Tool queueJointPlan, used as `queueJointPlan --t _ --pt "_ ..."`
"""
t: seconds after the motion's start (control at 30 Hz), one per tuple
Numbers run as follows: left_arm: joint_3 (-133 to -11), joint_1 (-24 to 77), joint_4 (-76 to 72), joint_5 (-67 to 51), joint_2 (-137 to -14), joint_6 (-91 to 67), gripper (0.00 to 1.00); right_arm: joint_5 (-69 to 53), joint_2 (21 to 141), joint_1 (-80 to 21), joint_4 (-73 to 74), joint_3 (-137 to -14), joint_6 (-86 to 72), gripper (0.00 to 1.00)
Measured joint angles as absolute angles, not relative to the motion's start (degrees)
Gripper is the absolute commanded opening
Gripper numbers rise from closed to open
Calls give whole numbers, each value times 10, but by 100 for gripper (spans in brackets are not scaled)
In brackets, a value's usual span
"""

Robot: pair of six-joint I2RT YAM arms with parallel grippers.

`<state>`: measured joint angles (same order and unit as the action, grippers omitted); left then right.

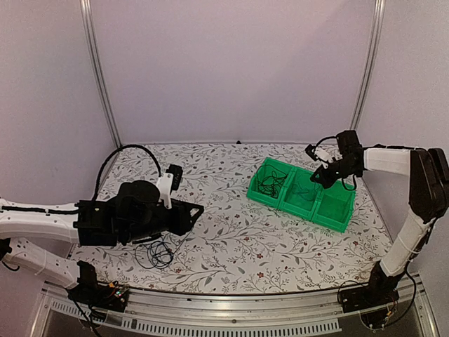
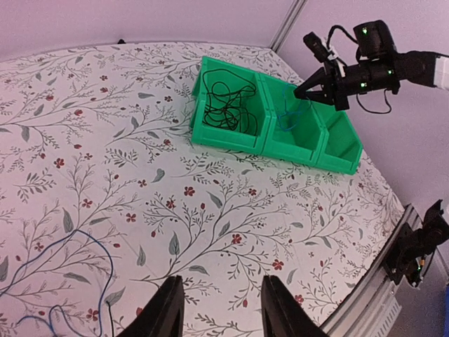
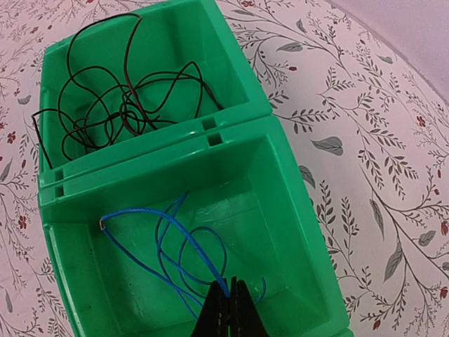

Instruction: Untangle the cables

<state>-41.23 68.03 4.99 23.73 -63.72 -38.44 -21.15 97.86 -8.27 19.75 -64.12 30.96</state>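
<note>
Floral surface (image 1: 231, 246), our right end effector (image 3: 229, 286) pinches a blue cable (image 3: 137, 213) in the green bin (image 3: 154, 144), our left end effector (image 2: 221, 302) gapes empty.

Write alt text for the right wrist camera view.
The right gripper, shut, pinches a thin blue cable that lies looped in one compartment of a green bin. The neighbouring compartment holds a tangle of thin black cables, and the bin sits on a floral-patterned table.
</note>
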Motion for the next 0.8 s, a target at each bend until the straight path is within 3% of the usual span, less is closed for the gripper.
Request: queueJointPlan --t 0.27,0.63,0.8 --pt "-410 680 50 245 -638 -395 40 -193 1029 -129 211 -672 310 3" --pt "-406 681 77 284 -633 -433 45 -138 1016 -137 249 -678 309 38" --pt "-384 670 123 306 -603 -491 45 -119 921 -137 260 -670 316 43"
